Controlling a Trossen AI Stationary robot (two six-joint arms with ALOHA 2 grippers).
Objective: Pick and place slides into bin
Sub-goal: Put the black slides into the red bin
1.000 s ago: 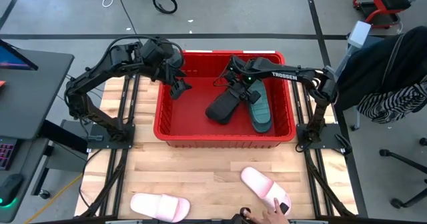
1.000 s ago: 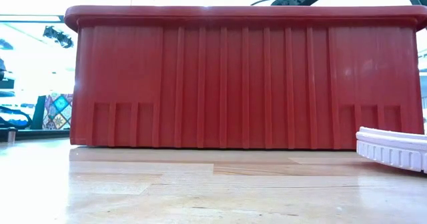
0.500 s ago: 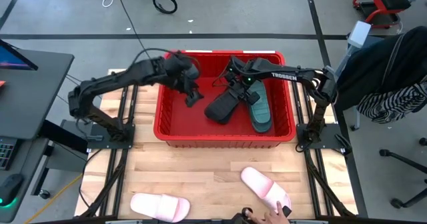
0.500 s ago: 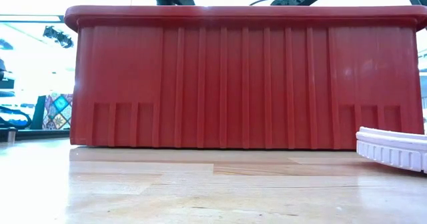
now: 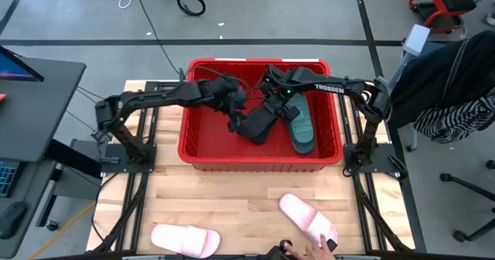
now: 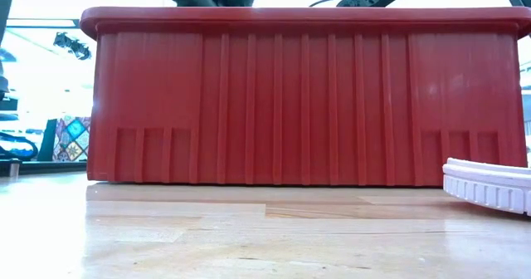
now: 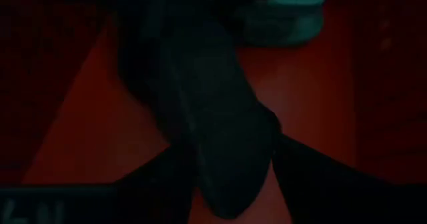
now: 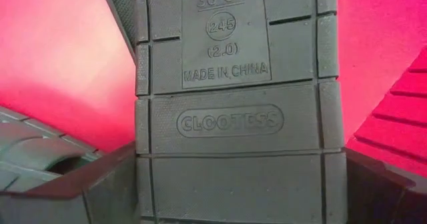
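The red bin point(image 5: 203, 153) stands at the middle of the table; the low view shows its near wall point(image 6: 307, 105). In it lie a teal slide point(image 5: 302, 127) and a black slide point(image 5: 257, 124). My right gripper point(image 5: 276, 101) reaches in from the right and is shut on the black slide point(image 8: 233, 84). My left gripper point(image 5: 234, 121) reaches in from the left. It is open, with a finger on either side of the black slide's lower end point(image 7: 230, 184). Two pale pink-white slides point(image 5: 186, 239) point(image 5: 307, 219) lie sole-down on the table in front of the bin. My right gripper pinches the black slide between its two fingers point(image 8: 110, 184), on the slide's two long edges point(image 8: 143, 177) near its far end. The ribbed sole faces the wrist camera. The slide slants down toward the bin's left, its lower end point(image 5: 249, 133) near the bin floor. My left gripper: I cannot tell whether its fingers touch the slide.
A person's hand point(image 5: 288, 249) shows at the table's near edge, beside the right pale slide. That slide's edge shows in the low view point(image 6: 489, 186). Bare wood lies in front of the bin. A desk stands left of the table and a chair right.
My left gripper has gone from the bin's far left corner toward the table's right and down into the bin, up to the black slide's lower end. My right gripper and the black slide have kept still.
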